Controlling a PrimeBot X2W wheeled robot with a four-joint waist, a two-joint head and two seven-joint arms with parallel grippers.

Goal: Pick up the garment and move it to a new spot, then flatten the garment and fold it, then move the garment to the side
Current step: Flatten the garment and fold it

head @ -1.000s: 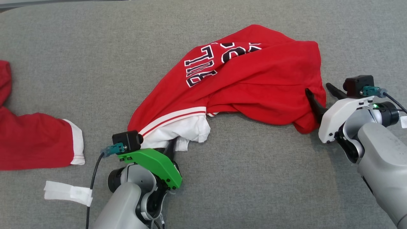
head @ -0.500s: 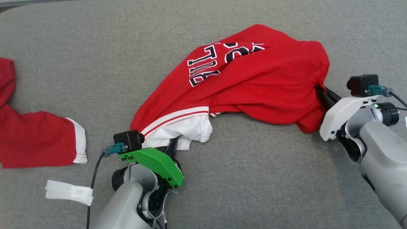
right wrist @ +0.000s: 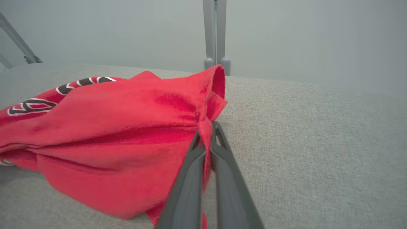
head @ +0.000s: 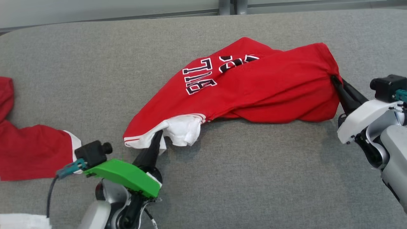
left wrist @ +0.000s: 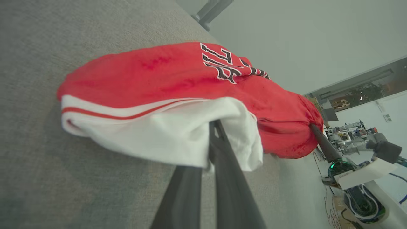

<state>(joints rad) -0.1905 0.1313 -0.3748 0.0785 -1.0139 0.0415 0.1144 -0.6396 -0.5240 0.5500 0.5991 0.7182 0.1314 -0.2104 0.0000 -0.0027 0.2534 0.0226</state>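
Note:
The garment (head: pixel 254 89) is a red shirt with dark lettering and a white, red-striped trim, stretched across the grey table top (head: pixel 222 178). My left gripper (head: pixel 158 135) is shut on its white end at the lower left, which is raised a little off the surface. In the left wrist view the fingertips (left wrist: pixel 213 124) are buried in the white cloth (left wrist: pixel 152 133). My right gripper (head: pixel 334 78) is shut on the red edge at the right. The right wrist view shows red cloth (right wrist: pixel 111 127) pinched between the closed fingers (right wrist: pixel 219 140).
A second red garment with a white cuff (head: pixel 28 152) lies at the table's left edge. A white strip (head: pixel 22 221) sits at the bottom left corner. Beyond the table's far edge stands a grey post (head: pixel 229 4). Open grey surface spreads in front of the garment.
The right gripper has shut on the red edge and lifted it. The left gripper has pulled the white end up. The garment is more stretched. The camera has tilted.

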